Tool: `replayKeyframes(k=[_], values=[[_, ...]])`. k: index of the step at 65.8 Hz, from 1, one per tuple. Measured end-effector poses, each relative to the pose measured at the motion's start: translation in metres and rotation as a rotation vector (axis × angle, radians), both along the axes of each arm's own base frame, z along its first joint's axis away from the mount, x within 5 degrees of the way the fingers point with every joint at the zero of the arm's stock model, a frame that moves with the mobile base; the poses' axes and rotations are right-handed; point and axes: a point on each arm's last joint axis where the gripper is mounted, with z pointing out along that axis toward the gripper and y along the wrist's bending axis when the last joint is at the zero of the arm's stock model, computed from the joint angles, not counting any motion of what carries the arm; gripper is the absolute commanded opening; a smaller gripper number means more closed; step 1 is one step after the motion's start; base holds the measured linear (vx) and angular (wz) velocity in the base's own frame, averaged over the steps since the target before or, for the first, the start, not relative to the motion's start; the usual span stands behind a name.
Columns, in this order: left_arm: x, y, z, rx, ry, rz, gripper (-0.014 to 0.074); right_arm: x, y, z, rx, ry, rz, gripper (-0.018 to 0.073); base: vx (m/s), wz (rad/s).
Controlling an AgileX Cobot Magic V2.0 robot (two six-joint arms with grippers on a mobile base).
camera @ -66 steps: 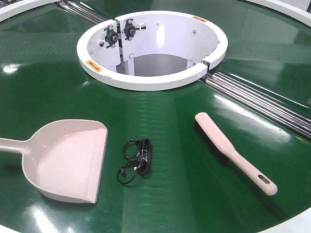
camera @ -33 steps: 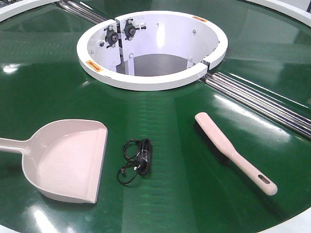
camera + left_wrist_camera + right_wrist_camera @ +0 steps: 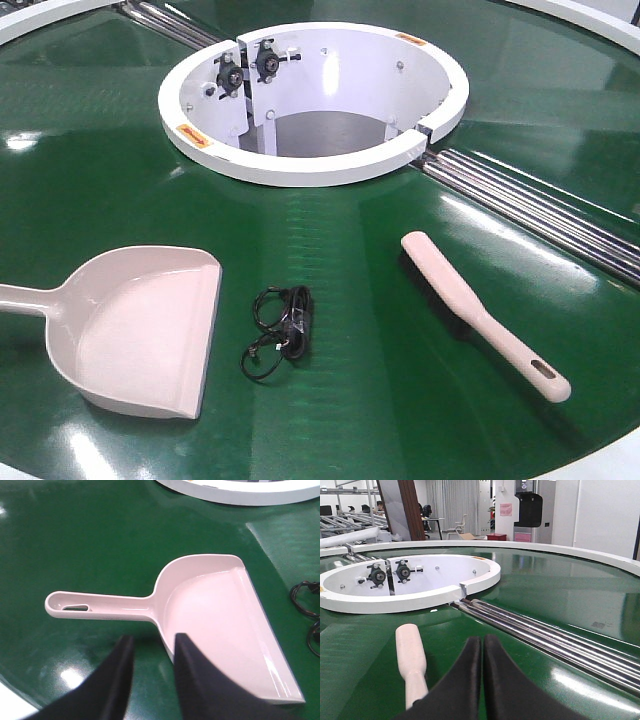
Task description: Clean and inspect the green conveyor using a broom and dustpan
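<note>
The table (image 3: pixel 370 330), a glossy green conveyor ring, fills the front view, with its white hub (image 3: pixel 300 170) at 12 o'clock and metal rollers (image 3: pixel 540 210) running from the hub's rim out toward 4 o'clock. The dustpan (image 3: pixel 140 335) lies flat on the belt at 8 o'clock, its handle pointing to 9 and running off the frame edge, its front lip facing 3. Just beside that lip, at about 6 to 7 o'clock, sits a small black coiled cable (image 3: pixel 280 330), close to the lip but apart from it. The broom (image 3: pixel 480 310) lies at 4 o'clock, well apart from the cable, set on a slant with its brush end toward 10 and its slotted handle end toward 5. In the left wrist view the left gripper (image 3: pixel 153 645) hangs over the belt at 6 o'clock with its two black fingers parted and nothing between them; one finger overlaps the pan's near edge in the picture, but contact cannot be told. In the right wrist view the right gripper (image 3: pixel 482 642) sits at 6 o'clock with its fingers pressed together, empty, and the broom's end lies on the belt at 8 o'clock beside it.
</note>
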Motion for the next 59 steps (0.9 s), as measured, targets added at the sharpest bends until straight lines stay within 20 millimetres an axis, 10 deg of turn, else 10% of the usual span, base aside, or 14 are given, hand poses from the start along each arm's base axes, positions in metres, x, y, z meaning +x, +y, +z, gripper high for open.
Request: replayKeyframes(k=[12, 28, 59], values=[[0.0, 0.0, 0.0, 0.004, 0.0, -0.002, 0.0574, 0.0, 0.0, 0.0, 0.0, 0.0, 0.0, -0.0008, 0.0, 0.0], [-0.002, -0.001, -0.001, -0.014, 0.032, -0.003, 0.0578, 0.0, 0.0, 0.0, 0.0, 0.0, 0.0, -0.0008, 0.0, 0.0], [0.07, -0.003, 0.089, 0.294, 0.359, -0.302, 0.0561, 0.0, 0.0, 0.0, 0.0, 0.0, 0.0, -0.0008, 0.0, 0.0]])
